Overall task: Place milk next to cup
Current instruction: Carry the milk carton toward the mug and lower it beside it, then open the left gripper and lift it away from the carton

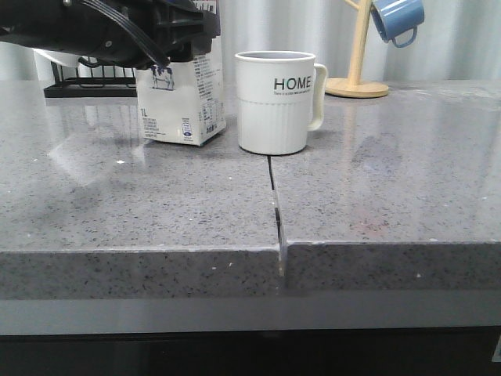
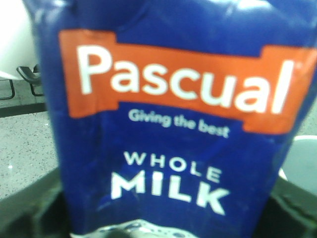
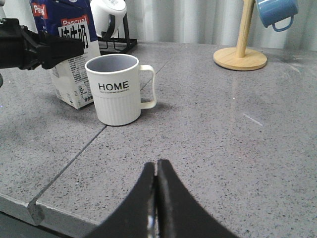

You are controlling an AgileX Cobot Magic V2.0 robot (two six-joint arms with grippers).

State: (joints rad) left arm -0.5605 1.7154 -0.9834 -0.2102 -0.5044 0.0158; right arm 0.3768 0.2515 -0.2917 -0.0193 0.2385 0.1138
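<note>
Grey counter (image 1: 156, 204): milk (image 1: 184, 102) just left of cup (image 1: 274, 102), left end effector (image 1: 168, 35) releasing it, right end effector (image 3: 156, 173) closed, empty.

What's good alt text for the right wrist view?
A Pascual milk carton stands on a grey speckled countertop beside a white HOME mug, with the left gripper at the carton. The right gripper is shut and empty; a blue mug hangs on a wooden stand.

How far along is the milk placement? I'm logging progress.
Mostly done: the Pascual whole milk carton stands on the counter beside the HOME mug, a small gap between them. In hand: the left pincer is releasing the carton. Left: withdraw. The right pincer is shut, idle.
</note>
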